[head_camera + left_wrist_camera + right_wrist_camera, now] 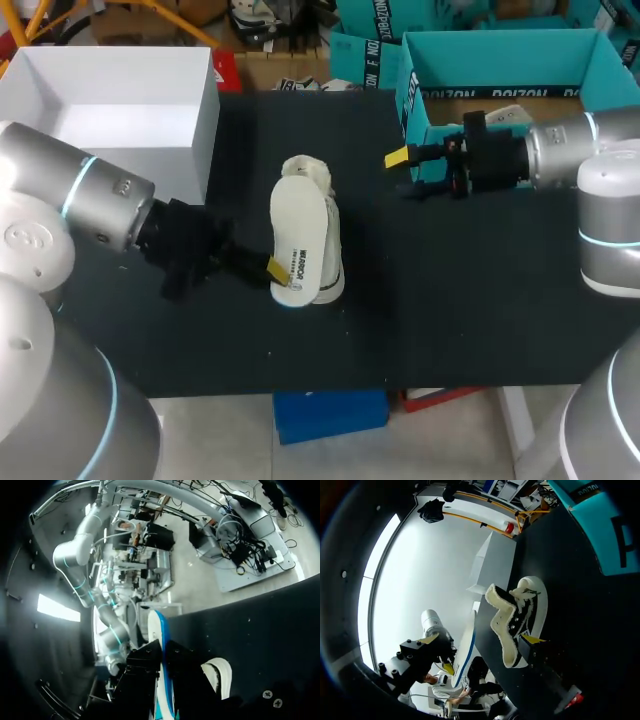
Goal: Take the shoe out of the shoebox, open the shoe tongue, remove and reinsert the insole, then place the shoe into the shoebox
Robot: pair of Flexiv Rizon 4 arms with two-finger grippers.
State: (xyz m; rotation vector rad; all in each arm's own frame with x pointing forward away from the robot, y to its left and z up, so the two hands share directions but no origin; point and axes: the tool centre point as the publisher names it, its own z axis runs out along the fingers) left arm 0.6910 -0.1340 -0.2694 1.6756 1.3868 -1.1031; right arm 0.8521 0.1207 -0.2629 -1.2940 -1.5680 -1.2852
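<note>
At centre of the bench (480, 300), your left pincer (277, 271) is closed on the heel end of a white insole (298, 225). One yellow tip shows against the insole's upper face. In the left wrist view its two black fingers (145, 672) flank the thin, blue-edged insole from both sides, nearly together.

Your right pincer (405, 173) hangs at upper right of the frame with its fingers spread wide. It holds nothing and touches nothing. It points toward frame left, just in front of the left wall of the teal shoebox (412, 105).

Markings: a short block of dark print sits on the insole's heel, just beside the left pincer's yellow tip. White lettering runs along a black band inside the teal shoebox.

Position of the task's thing: the white shoe (333, 255) stands upright on its sole at frame centre, partly under the insole, with its fleece-lined opening toward the upper part of the frame. It is out of both boxes. It lies just beside your left pincer and well apart from your right one. In the right wrist view the shoe lies ahead of that pincer's spread fingers. The insole stands beyond it, and a gap shows between the two.

A white box (200, 140) stands open at upper left.
</note>
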